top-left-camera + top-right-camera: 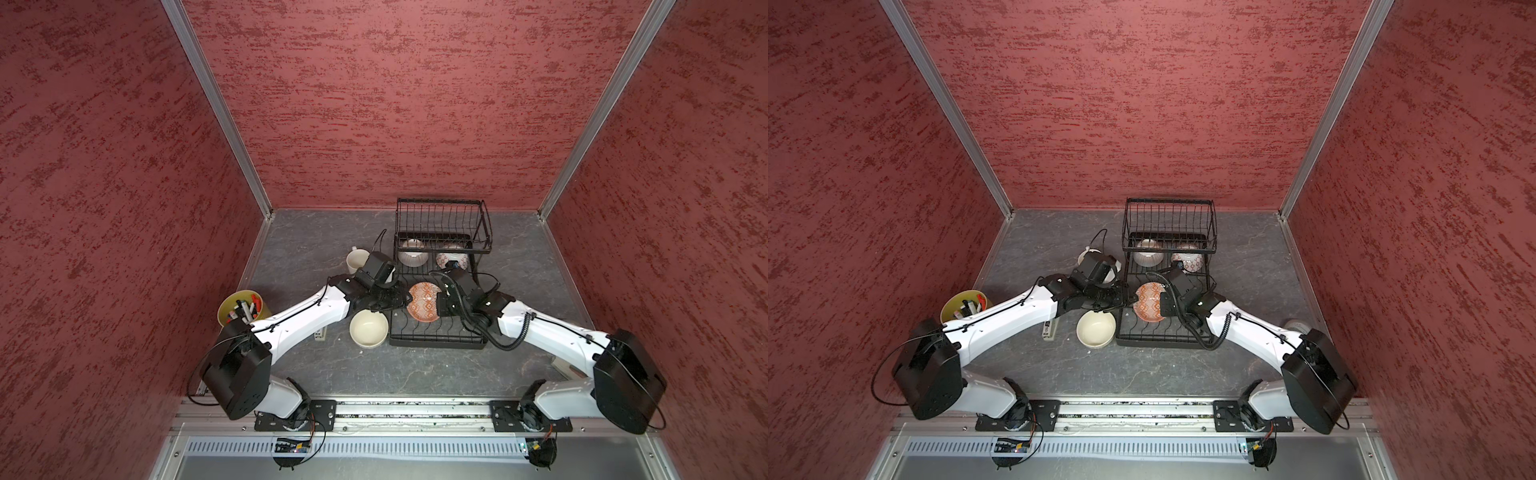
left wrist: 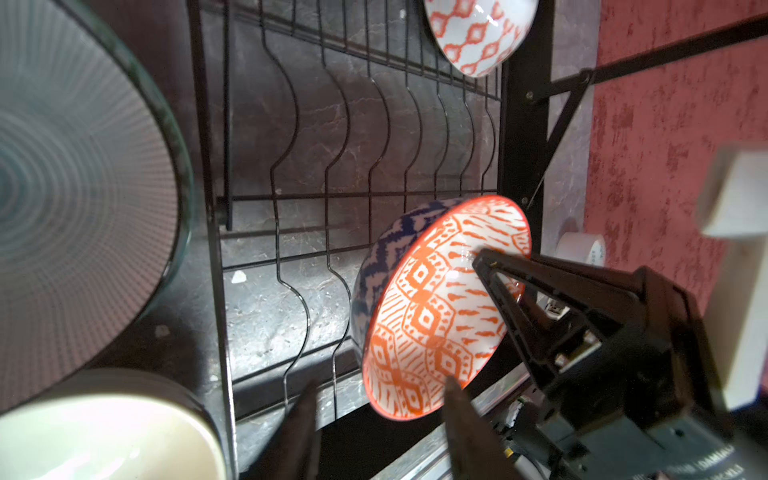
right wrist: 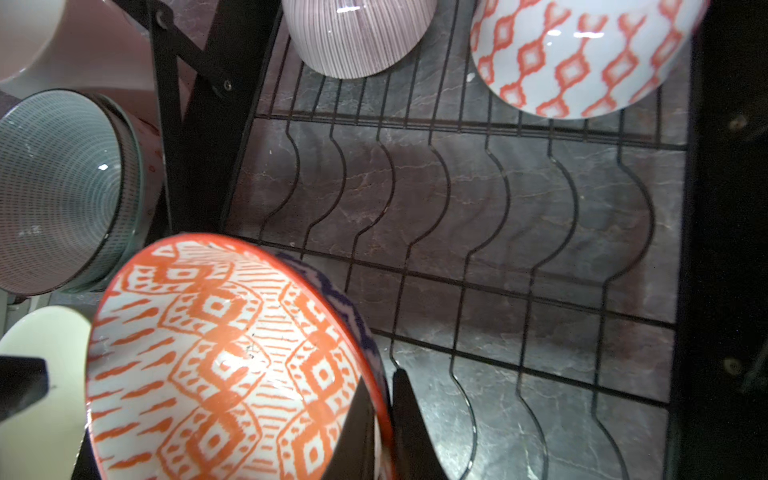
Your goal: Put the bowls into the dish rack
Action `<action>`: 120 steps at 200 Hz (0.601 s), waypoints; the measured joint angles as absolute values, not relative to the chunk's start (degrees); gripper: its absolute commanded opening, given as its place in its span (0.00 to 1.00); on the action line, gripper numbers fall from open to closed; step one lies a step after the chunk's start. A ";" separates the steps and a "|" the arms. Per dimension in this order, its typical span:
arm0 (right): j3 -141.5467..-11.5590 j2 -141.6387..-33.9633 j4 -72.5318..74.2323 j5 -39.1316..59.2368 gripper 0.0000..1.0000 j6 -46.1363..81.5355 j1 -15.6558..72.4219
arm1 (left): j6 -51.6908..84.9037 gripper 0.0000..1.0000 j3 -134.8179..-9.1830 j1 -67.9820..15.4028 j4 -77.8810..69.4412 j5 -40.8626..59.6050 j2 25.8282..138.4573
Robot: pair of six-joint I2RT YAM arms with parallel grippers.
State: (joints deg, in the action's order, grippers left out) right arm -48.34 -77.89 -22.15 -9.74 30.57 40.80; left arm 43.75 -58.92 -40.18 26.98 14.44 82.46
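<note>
An orange-patterned bowl (image 1: 422, 301) (image 1: 1148, 301) with a navy zigzag outside hangs tilted over the lower tier of the black dish rack (image 1: 436, 344) (image 1: 1158, 343). My right gripper (image 3: 384, 419) (image 1: 438, 303) is shut on its rim. My left gripper (image 2: 380, 415) (image 1: 405, 297) is open, its fingers apart on either side of the bowl's (image 2: 436, 311) opposite edge. A pink-striped bowl (image 3: 357, 37) (image 1: 412, 257) and an orange-diamond bowl (image 3: 582, 58) (image 1: 1192, 261) rest at the rack's back. On the table left of the rack are a cream bowl (image 1: 368, 328) and a pale green bowl (image 2: 83, 187).
A cream mug (image 1: 356, 259) stands behind the left wrist. A yellow-green pot of markers (image 1: 243, 309) sits at the table's left edge, and a tape roll (image 1: 1296, 326) at the right. The rack's upper basket (image 1: 440, 224) overhangs its back. Red walls close in three sides.
</note>
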 measured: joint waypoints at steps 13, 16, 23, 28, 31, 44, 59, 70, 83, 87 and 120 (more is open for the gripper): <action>-48.49 -76.86 -23.73 -11.60 0.00 30.59 40.80 | 43.68 0.78 -58.87 -40.16 26.98 14.17 81.62; -48.58 -76.58 -24.27 -12.23 0.00 30.61 40.82 | 43.38 0.79 -58.87 -40.16 27.07 14.09 81.43; -48.93 -76.01 -25.56 -13.52 0.00 30.63 40.84 | 43.24 0.80 -58.87 -40.16 27.16 13.76 80.95; -49.23 -75.70 -26.44 -14.57 0.00 30.63 40.84 | 43.29 0.80 -58.87 -40.16 27.22 13.47 80.62; -49.43 -75.46 -27.00 -15.31 0.00 30.68 40.84 | 43.11 0.81 -58.87 -40.16 27.29 13.34 80.47; -50.33 -74.59 -29.15 -18.22 0.00 30.87 40.84 | 42.94 0.82 -58.87 -40.16 27.77 12.69 79.85; -51.37 -73.76 -31.38 -21.80 0.00 31.11 40.84 | 42.63 0.82 -58.87 -40.18 28.67 11.55 79.70; -52.16 -73.49 -32.99 -24.56 0.00 31.27 40.84 | 42.48 0.82 -58.87 -40.27 29.50 10.85 79.72; -52.97 -73.49 -34.74 -27.86 0.00 31.51 40.84 | 42.09 0.82 -58.87 -40.56 30.24 9.85 79.72; -53.12 -73.49 -35.27 -28.86 0.00 31.55 40.84 | 42.06 0.82 -58.87 -40.64 30.37 9.56 79.72; -54.19 -74.32 -38.96 -35.64 0.00 32.16 40.84 | 41.06 0.83 -58.87 -42.13 31.38 7.51 80.09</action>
